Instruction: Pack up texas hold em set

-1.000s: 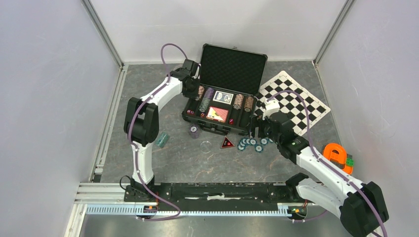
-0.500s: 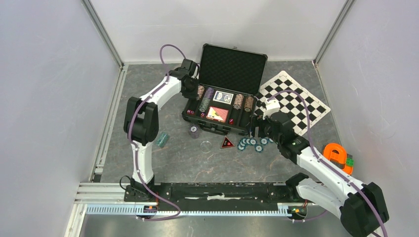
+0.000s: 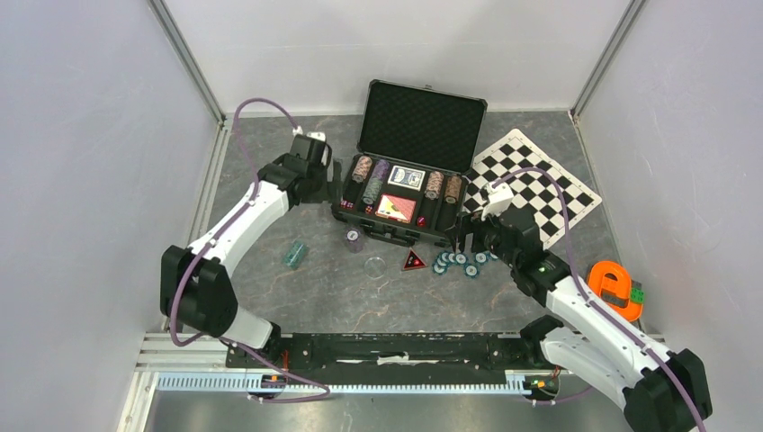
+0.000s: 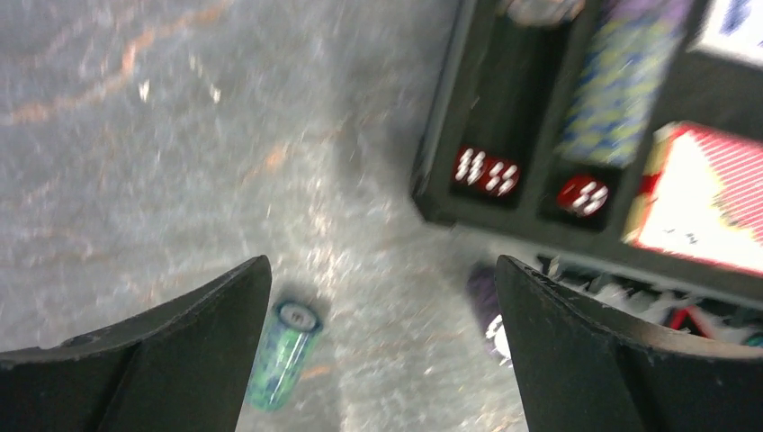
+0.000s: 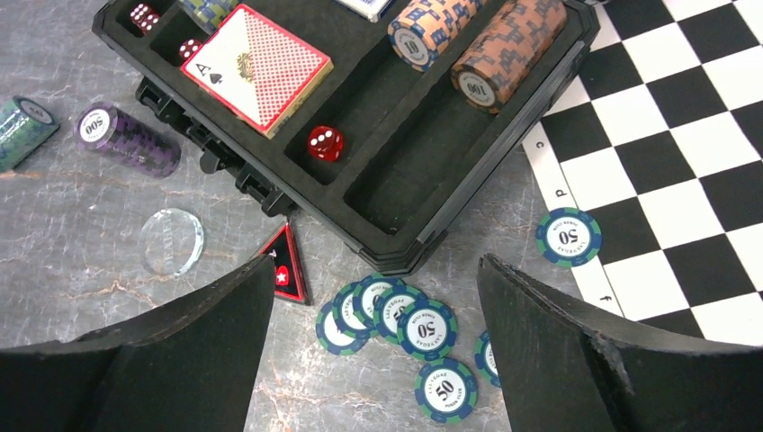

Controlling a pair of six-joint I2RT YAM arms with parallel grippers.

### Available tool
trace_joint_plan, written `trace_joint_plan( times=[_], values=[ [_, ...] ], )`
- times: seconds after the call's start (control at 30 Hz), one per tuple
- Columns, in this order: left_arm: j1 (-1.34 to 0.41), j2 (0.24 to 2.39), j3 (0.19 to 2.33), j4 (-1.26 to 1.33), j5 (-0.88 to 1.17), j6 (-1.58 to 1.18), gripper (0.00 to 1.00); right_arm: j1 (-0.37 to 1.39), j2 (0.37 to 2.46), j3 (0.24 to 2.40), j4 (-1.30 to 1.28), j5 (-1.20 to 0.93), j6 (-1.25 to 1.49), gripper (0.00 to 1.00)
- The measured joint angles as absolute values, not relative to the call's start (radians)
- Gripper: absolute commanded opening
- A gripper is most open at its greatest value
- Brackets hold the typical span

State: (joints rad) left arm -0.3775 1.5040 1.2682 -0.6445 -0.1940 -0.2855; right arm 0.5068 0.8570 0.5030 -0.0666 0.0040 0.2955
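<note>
The open case (image 3: 409,209) of a Texas hold 'em set sits at the far centre of a grey table (image 3: 270,297), lid standing upright, its right end against a chequered mat (image 3: 540,184). Inside lie a blue deck (image 3: 407,177) on the far side and a red deck (image 5: 256,67) on the near side. A pink stack (image 5: 432,27) and a brown stack (image 5: 504,54) rest on their sides at the right. Red dice (image 4: 486,171) fill small pockets at the near left, and a single die (image 5: 325,143) lies in the pocket right of the red deck.

The left gripper (image 4: 382,297) hangs just off the case's left end, over bare table, its fingers spread wide and holding nothing. The right gripper (image 5: 376,270) hovers at the case's near right corner, fingers likewise spread and empty, above the loose teal chips (image 5: 409,324) fanned on the table. One more teal chip (image 5: 568,237) lies on the mat's edge.

In front of the case, a purple stack (image 5: 126,135) stands upright close to the near wall. A teal stack (image 4: 283,355) rests on its side farther left and nearer. Between the purple stack and the loose chips are a clear disc (image 5: 171,241) and a black triangle (image 5: 283,270) with a red mark. An orange piece (image 3: 614,283) sits at the near right, well apart from the set.
</note>
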Motion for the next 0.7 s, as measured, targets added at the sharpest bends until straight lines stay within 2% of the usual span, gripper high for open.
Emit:
trace_joint_plan(
  times=[0.17, 0.37, 0.7],
  values=[
    [-0.399, 1.477, 1.142, -0.723, -0.265, -0.286, 1.0, 0.507, 0.827, 0.476, -0.064, -0.044, 0.298, 0.88],
    [-0.416, 1.483, 1.133, -0.831, -0.277, -0.165, 1.0, 0.507, 0.769, 0.465, -0.062, -0.089, 0.302, 0.88],
    [-0.386, 1.717, 1.119, -0.937, -0.336, -0.061, 0.96, 0.507, 0.703, 0.459, -0.077, -0.121, 0.309, 0.89]
  ],
)
